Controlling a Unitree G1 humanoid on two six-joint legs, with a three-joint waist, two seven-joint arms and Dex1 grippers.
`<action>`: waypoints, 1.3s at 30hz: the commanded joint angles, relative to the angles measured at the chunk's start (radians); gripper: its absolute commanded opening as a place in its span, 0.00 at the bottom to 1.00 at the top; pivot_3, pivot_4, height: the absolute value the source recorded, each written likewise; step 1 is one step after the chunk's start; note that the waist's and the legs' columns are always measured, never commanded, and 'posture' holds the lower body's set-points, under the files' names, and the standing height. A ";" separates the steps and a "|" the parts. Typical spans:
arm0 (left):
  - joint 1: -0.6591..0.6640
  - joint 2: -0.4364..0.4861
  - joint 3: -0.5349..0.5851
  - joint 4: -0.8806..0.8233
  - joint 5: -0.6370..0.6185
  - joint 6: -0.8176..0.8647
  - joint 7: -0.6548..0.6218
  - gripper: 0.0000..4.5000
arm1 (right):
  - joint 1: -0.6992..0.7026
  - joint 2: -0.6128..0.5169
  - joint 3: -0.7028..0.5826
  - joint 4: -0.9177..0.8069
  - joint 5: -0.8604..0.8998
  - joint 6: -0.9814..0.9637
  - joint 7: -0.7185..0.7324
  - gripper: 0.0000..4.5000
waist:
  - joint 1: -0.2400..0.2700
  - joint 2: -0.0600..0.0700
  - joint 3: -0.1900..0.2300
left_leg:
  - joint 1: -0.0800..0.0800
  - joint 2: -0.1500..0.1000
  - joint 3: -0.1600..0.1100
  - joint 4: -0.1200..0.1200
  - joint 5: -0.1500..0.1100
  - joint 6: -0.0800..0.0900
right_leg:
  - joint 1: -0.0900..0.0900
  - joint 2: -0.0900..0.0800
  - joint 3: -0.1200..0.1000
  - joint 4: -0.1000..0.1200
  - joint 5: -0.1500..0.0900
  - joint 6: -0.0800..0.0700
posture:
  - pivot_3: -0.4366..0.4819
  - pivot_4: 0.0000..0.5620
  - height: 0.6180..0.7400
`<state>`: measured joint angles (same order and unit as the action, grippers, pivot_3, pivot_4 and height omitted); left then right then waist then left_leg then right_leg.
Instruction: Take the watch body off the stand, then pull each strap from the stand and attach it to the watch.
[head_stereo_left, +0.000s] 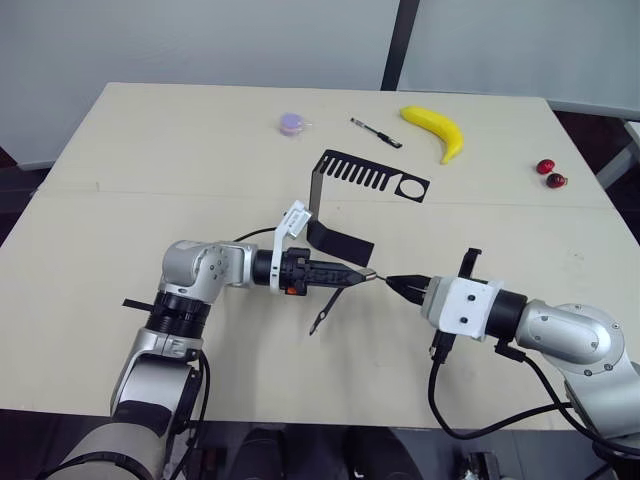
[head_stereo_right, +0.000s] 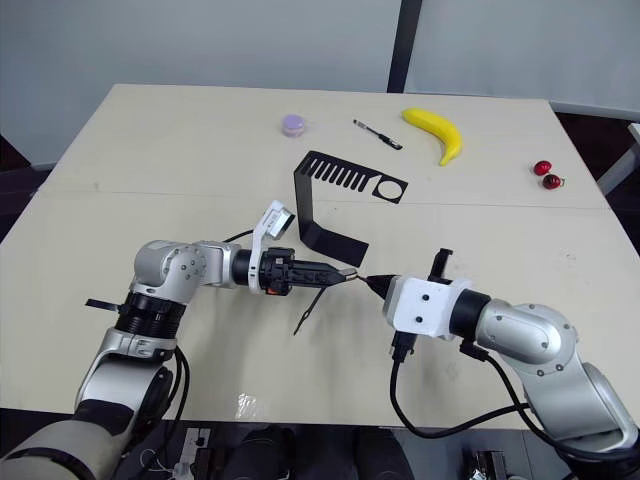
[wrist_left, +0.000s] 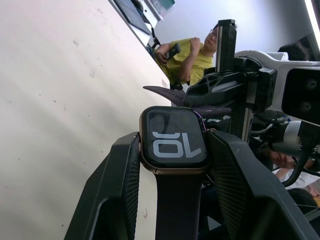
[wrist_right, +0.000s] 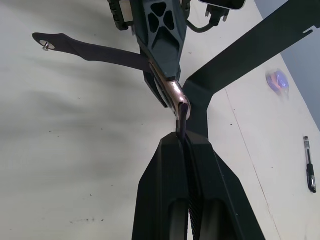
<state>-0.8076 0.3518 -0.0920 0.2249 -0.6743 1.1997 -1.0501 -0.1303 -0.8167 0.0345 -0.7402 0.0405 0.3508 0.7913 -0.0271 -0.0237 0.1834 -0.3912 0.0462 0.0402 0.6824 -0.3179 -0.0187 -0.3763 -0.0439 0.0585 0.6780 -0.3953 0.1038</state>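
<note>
L tool (head_stereo_left: 352, 277) is clamped on the watch body (wrist_left: 173, 138), held above the tabletop (head_stereo_left: 150, 150) just in front of the stand's foot. One strap (head_stereo_left: 322, 310) is already on the watch & hangs down toward the tabletop. R tool (head_stereo_left: 395, 282) has its fingers pinched together on the second strap (wrist_right: 182, 118), whose end touches the watch's free edge. The tools meet tip to tip at mid-tabletop. The stand (head_stereo_left: 345, 190) sits just behind, slots bare. Farther back: pen (head_stereo_left: 376, 132), banana (head_stereo_left: 436, 129), small purple disc (head_stereo_left: 293, 123), 2 cherries (head_stereo_left: 550, 173).
</note>
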 joint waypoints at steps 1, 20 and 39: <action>-0.011 -0.009 0.002 -0.022 -0.028 -0.001 -0.019 0.35 | 0.000 0.012 0.001 -0.026 -0.013 -0.012 -0.023 0.00 | 0.000 0.000 0.000 | 0.000 0.000 0.000 0.000 0.000 0.000 | 0.000 0.000 0.000 0.000 0.000 0.000 | 0.48 0.27 1.00; -0.014 -0.027 -0.009 -0.058 -0.044 0.041 -0.011 0.35 | -0.042 0.037 0.021 -0.022 -0.027 0.014 -0.023 0.00 | 0.000 0.000 0.000 | 0.000 0.000 0.000 0.000 0.000 0.000 | 0.000 0.000 0.000 0.000 0.000 0.000 | 0.48 0.27 1.00; -0.017 -0.039 0.018 -0.071 -0.051 0.064 0.000 0.35 | -0.061 0.059 0.021 0.002 -0.027 0.038 -0.020 0.00 | 0.000 0.000 0.000 | 0.000 0.000 0.000 0.000 0.000 0.000 | 0.000 0.000 0.000 0.000 0.000 0.000 | 0.48 0.27 1.00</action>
<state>-0.8077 0.3427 -0.0582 0.2156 -0.6747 1.2582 -1.0302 -0.1782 -0.7687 0.0559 -0.7289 0.0048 0.3931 0.7849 -0.0273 -0.0237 0.1834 -0.3912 0.0462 0.0402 0.6824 -0.3179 -0.0187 -0.3763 -0.0439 0.0584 0.6781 -0.3953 0.1038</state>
